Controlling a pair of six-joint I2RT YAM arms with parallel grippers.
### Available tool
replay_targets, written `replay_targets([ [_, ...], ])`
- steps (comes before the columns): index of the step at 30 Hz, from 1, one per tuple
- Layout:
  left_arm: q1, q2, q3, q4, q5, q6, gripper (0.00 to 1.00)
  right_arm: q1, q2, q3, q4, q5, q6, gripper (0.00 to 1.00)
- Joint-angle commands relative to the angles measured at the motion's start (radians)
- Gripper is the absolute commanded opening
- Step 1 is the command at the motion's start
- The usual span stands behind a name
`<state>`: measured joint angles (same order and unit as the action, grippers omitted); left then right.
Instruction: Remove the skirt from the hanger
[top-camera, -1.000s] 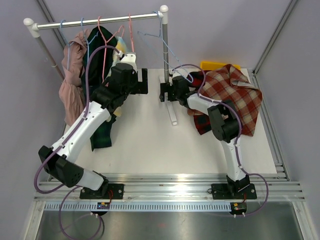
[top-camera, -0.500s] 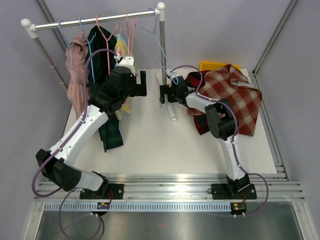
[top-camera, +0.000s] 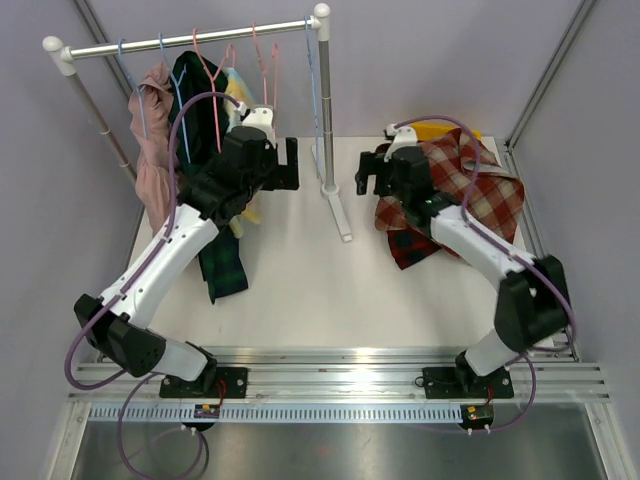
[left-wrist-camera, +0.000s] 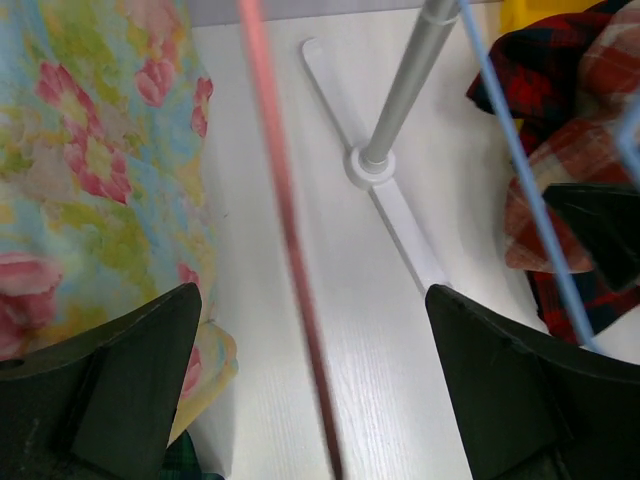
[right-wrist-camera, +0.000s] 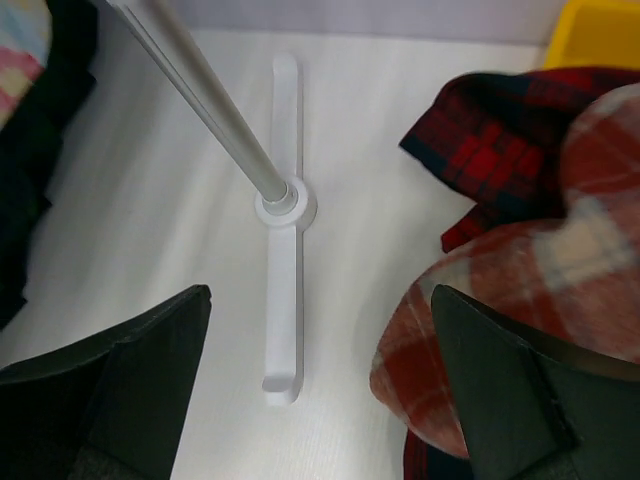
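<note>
The red plaid skirt (top-camera: 470, 195) lies crumpled on the white table (top-camera: 300, 290) at about 2 o'clock, off any hanger. At its 9 o'clock edge hovers the right gripper (top-camera: 368, 175), fingers spread wide and holding nothing. Further toward 9 o'clock stands the rack pole (top-camera: 325, 110), a bare blue hanger (top-camera: 313, 70) hanging beside it. Beyond the pole the left gripper (top-camera: 291, 165) is also spread and empty, close to a floral garment (left-wrist-camera: 90, 150) and a pink hanger (left-wrist-camera: 280, 200).
</note>
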<state>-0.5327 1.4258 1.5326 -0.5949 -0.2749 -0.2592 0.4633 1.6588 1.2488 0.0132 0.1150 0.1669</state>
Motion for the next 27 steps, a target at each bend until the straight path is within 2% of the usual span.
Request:
replay_targets([
  [1,-0.062,-0.051,0.132,-0.049,-0.03,0.008,0.99,0.0,-0.235,-0.09,-0.068,0.11,0.013,0.99],
  [4,-0.124,-0.079,0.211,-0.118,-0.075,0.014,0.99,0.0,-0.481,-0.195,-0.094,0.153,0.048,1.0],
  [10,-0.121,-0.134,0.273,-0.207,-0.191,0.047,0.99,0.001,-0.715,-0.219,-0.269,0.123,0.106,0.99],
  [13,-0.075,-0.127,0.332,-0.244,-0.162,0.049,0.99,0.0,-0.796,-0.229,-0.318,0.109,0.125,1.0],
  [23,0.007,0.017,0.656,-0.336,-0.179,0.101,0.99,0.0,-0.895,-0.193,-0.453,0.064,0.138,1.0],
  [27,0.042,0.062,0.692,-0.336,-0.176,0.103,0.99,0.001,-0.929,-0.192,-0.47,0.057,0.134,0.99],
])
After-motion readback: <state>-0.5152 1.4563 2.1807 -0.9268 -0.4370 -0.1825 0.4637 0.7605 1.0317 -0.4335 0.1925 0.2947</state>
